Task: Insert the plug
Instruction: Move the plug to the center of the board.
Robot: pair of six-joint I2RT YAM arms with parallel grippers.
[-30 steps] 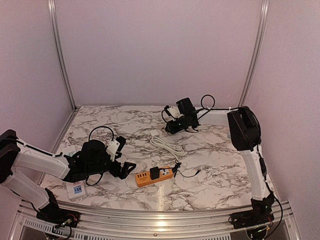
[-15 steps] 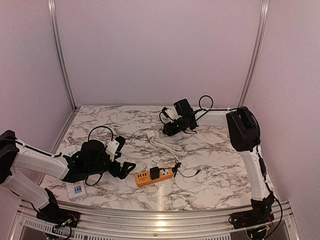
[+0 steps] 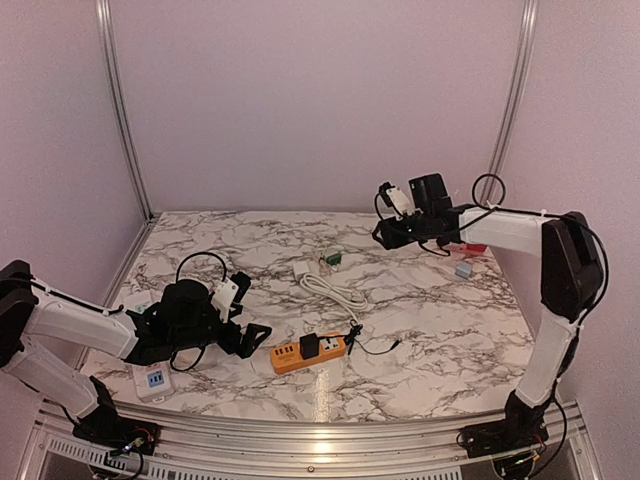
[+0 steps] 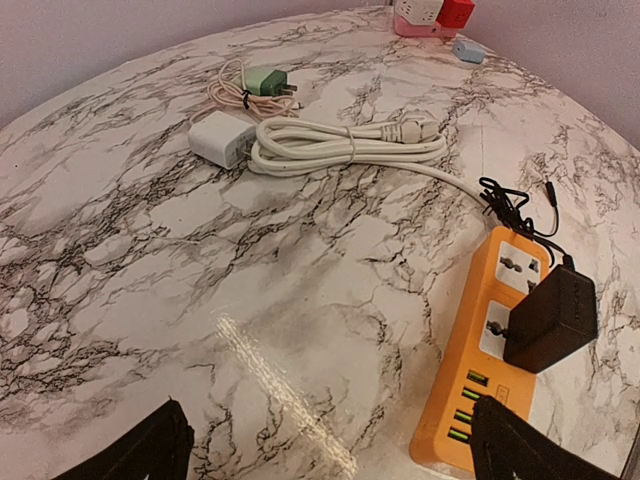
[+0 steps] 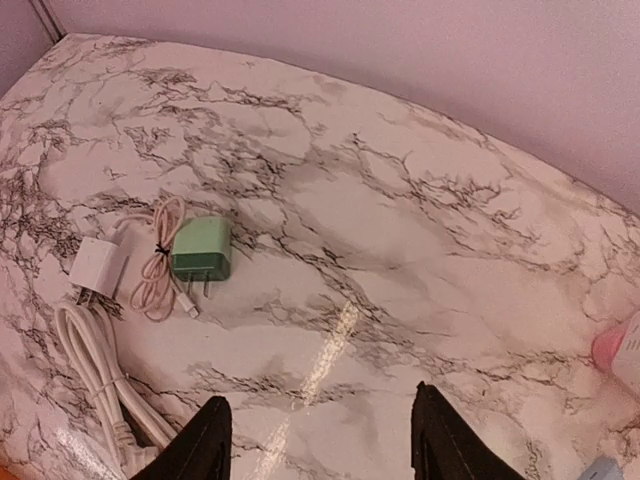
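L gripper (image 3: 255, 340) is low over the marble table (image 3: 430, 330), fingers (image 4: 150, 455) spread wide, nothing between them. It's just left of the orange power strip (image 4: 470, 400), not touching it. You've got a black adapter (image 4: 550, 318) sitting on the strip's socket face, and its thin black cord (image 4: 510, 200) is bunched off the strip's far end. One socket beyond the adapter is uncovered.

R gripper (image 5: 320, 440) is up in the air at the back right. Its fingers are partly apart and empty, w/ only bare marble in the gap.

Loose plugs are mid-table, well apart from both grippers. The green charger (image 5: 201, 249) lies flat, prongs pointing toward the near edge, w/ a tied pink cable (image 5: 155, 260) just beside it. The white plug block (image 4: 222, 137) is next to that, at the end of the bundled white cable (image 4: 350, 145).

Far right corner: a red/pink item (image 4: 430, 15) and a small blue-grey piece (image 4: 467, 50); can't tell what they are. A white strip w/ blue sockets (image 3: 152, 380) lies by the L arm near the front edge.
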